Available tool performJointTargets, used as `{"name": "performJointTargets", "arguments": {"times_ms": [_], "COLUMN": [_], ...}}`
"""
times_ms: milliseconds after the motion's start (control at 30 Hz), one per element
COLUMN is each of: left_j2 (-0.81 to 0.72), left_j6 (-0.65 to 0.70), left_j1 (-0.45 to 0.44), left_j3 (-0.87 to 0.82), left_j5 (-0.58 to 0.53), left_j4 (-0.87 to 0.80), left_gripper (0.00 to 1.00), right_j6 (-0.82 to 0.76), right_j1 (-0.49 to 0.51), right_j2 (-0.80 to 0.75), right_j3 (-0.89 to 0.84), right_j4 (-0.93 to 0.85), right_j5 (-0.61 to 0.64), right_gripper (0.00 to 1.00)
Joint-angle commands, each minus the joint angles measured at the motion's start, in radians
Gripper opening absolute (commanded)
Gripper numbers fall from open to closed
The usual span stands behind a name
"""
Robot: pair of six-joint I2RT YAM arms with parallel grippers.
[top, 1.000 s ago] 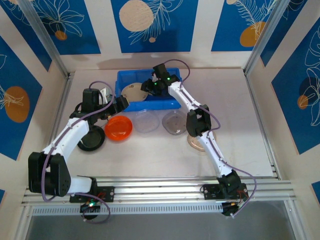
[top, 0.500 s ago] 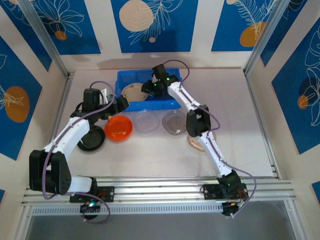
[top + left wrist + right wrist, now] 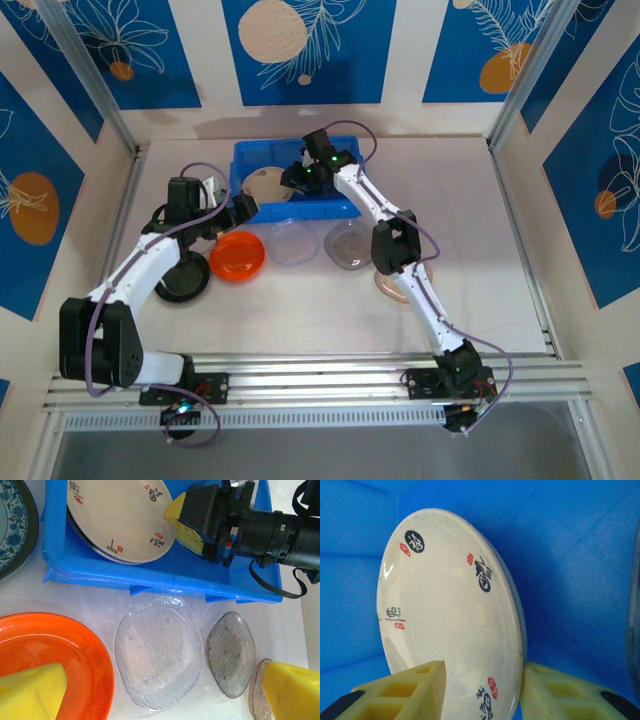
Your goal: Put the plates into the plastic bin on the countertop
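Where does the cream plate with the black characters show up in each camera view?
Top external: cream plate in the left half of the blue bin, upper centre.
Left wrist: top, left of centre, tilted in that bin.
Right wrist: centre, at the right claw.
Shared landmark: the blue bin.

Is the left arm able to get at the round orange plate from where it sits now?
Probably yes. The left gripper hangs open right by the round orange plate, whose top is bare; the right gripper is off in the blue plastic bin, part open at the rim of a cream round plate.
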Motion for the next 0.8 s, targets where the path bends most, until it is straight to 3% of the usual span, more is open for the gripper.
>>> {"name": "performJointTargets", "arguments": {"times_ms": [0, 300, 500, 767], "left_j2": [-0.017, -0.013, 0.004, -0.039], "left_j6": [0.024, 0.03, 0.032, 0.05], "left_j1": [0.017, 0.017, 0.017, 0.018], "left_j3": [0.023, 0.059, 0.108, 0.119], "left_j5": [-0.028, -0.081, -0.083, -0.158], "left_j4": [0.002, 0.007, -0.001, -0.077], "left_gripper": [1.0, 1.0, 1.0, 1.0], "right_j6": [-0.038, -0.089, -0.091, -0.106], "right_j1": [0.014, -0.004, -0.033, -0.034], "right_j2": [-0.087, -0.27, -0.254, -0.306], "right_j3": [0.015, -0.152, -0.104, -0.202], "right_j4": [-0.04, 0.029, -0.021, -0.006], "right_j5": [-0.038, -0.022, -0.062, -0.062], "right_gripper": [0.43, 0.48, 0.49, 0.46]}}
